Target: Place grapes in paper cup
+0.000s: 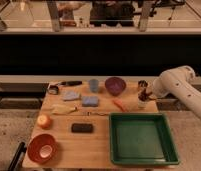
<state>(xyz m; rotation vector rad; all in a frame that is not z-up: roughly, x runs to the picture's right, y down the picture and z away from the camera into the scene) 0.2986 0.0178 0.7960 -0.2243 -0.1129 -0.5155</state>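
Note:
My gripper (142, 93) hangs at the end of the white arm (176, 84), which reaches in from the right over the back right part of the wooden table (94, 145). At its end shows the small pale tip of one finger. A small dark clump (142, 85) sits at the gripper's end; it may be the grapes, but I cannot tell them apart from the gripper itself. No other grapes show on the table.
A green tray (142, 137) fills the front right. A purple bowl (115, 85) and a blue cup (94, 85) stand at the back. A carrot (119, 105) lies in the middle, and two blue sponges (90, 101), an orange fruit (44, 120), a black block (81, 128) and a red bowl (42, 148) lie to the left.

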